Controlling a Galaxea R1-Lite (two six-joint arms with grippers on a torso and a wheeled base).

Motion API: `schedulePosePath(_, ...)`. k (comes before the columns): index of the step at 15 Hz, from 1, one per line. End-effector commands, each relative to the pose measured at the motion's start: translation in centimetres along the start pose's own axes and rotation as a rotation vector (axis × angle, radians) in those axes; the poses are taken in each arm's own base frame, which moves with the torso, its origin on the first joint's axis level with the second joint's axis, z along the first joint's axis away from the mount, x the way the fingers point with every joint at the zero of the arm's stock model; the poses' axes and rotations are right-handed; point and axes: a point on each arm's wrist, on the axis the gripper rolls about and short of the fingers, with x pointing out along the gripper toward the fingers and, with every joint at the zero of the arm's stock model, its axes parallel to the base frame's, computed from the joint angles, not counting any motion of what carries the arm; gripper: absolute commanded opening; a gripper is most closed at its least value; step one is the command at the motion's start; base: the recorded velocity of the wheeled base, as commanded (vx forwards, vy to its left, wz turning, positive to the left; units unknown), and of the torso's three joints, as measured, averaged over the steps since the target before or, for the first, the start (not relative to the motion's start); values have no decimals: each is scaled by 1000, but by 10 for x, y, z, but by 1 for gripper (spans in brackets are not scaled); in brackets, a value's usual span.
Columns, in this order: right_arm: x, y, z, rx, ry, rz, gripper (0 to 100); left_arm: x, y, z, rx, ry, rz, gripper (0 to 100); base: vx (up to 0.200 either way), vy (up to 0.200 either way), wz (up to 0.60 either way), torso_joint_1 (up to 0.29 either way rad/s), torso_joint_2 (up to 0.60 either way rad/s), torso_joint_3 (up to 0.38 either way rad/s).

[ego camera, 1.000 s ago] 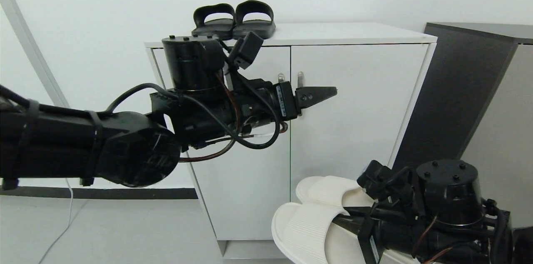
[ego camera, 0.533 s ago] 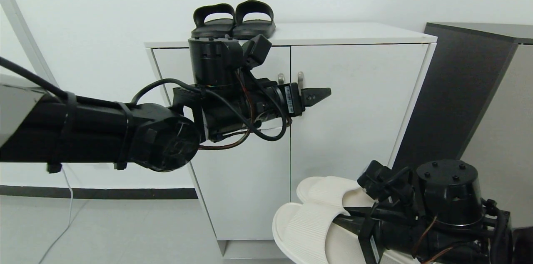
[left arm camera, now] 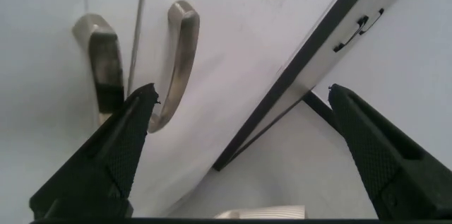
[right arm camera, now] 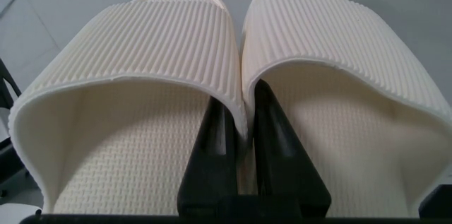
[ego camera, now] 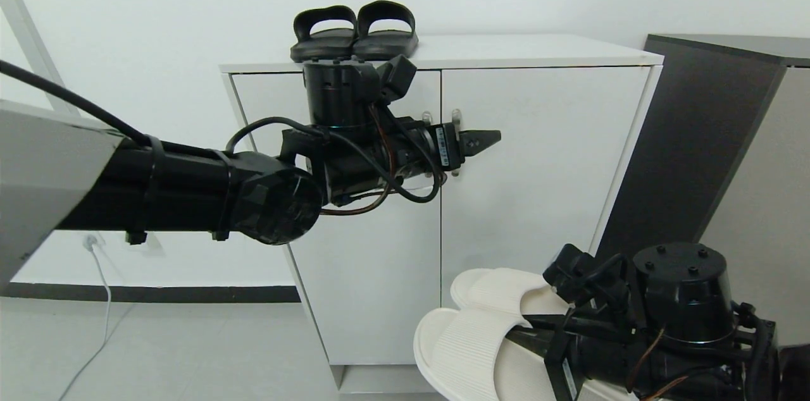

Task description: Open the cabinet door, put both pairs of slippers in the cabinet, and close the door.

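Advanced toward the closed cabinet door (ego camera: 538, 198): left gripper (ego camera: 482, 137), jaws spread about its handle (left arm camera: 176, 61); right gripper (right arm camera: 240, 114) low, jaws pinching the white slippers (ego camera: 481, 319) by adjoining walls; black slippers (ego camera: 354, 31) atop the cabinet (ego camera: 538, 50). Risk: handle sits close by one jaw, so closing may glance off. Left wrist view shows that offset; head view hides it.

The left arm (ego camera: 190, 186) is stretched out level, its left gripper (left arm camera: 241, 93) wide open. The right gripper (right arm camera: 242, 114), lower down, squeezes two white slippers (right arm camera: 141, 54).
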Motion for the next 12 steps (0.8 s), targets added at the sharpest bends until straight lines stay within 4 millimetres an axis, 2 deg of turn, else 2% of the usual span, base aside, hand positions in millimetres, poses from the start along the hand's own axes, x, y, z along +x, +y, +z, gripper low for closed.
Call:
schedulePosePath(1, 1, 0, 0, -1, 1, 2, 0, 8, 3, 0, -3, 8, 5, 100, 0, 0, 0, 0, 0, 0)
schedulePosePath(9, 0, 1, -2, 0, 7, 6, 0, 25, 8, -5, -6, 16, -15, 100, 0, 0, 0, 0, 0, 0)
schedulePosePath(10, 0, 1, -2, 0, 7, 7, 0, 25, 8, -5, -6, 14, -15, 0, 0, 0, 0, 0, 0, 0)
schedulePosePath(12, 0, 1, -4, 1, 13, 9, 0, 23, 7, -3, -30, 9, -22, 0, 0, 0, 0, 0, 0, 0)
